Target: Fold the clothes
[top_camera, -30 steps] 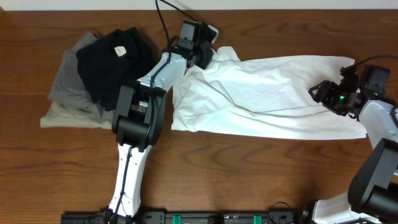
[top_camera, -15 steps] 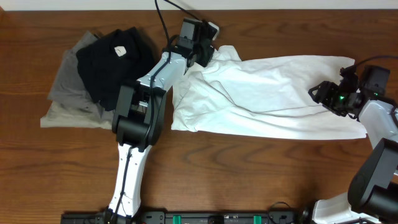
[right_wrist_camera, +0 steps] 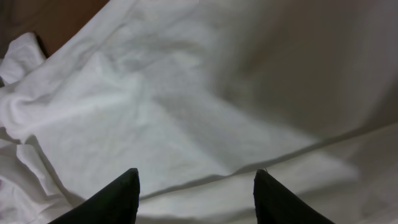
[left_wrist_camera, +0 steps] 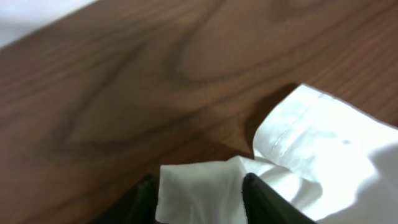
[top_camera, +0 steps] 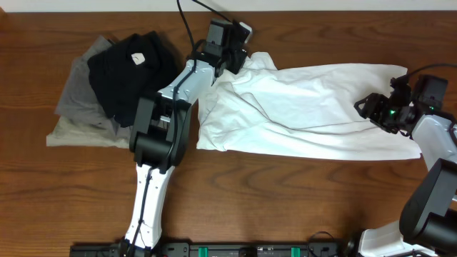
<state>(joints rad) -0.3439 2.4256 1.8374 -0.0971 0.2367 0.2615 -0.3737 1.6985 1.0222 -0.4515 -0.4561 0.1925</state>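
Overhead, one white shirt (top_camera: 307, 107) lies spread and rumpled across the middle and right of the wooden table (top_camera: 285, 207), not yet folded into a neat shape. At the upper left of the frame sits one pile of other clothes: a single black garment (top_camera: 128, 71) on top of grey clothes (top_camera: 75, 103), whose number I cannot make out. Two arms are in view. The left gripper (top_camera: 232, 61) is at the upper centre, on the shirt's upper-left corner. The right gripper (top_camera: 373, 107) is at the right edge of the frame, over the shirt's right end. From the left wrist, brown table fills the upper part of the frame and the shirt bunches in the lower right. One small fold of the white cloth sits between the two dark fingers (left_wrist_camera: 256, 196) at the bottom edge. They stand partly apart, close against the fold on either side, and I cannot tell whether they pinch it or merely flank it. From the right wrist, white cloth covers nearly the whole frame, with a sliver of table at the upper left. Two dark fingers (right_wrist_camera: 118, 199) show at the bottom, spread wide apart with nothing clamped between them, just above the cloth.
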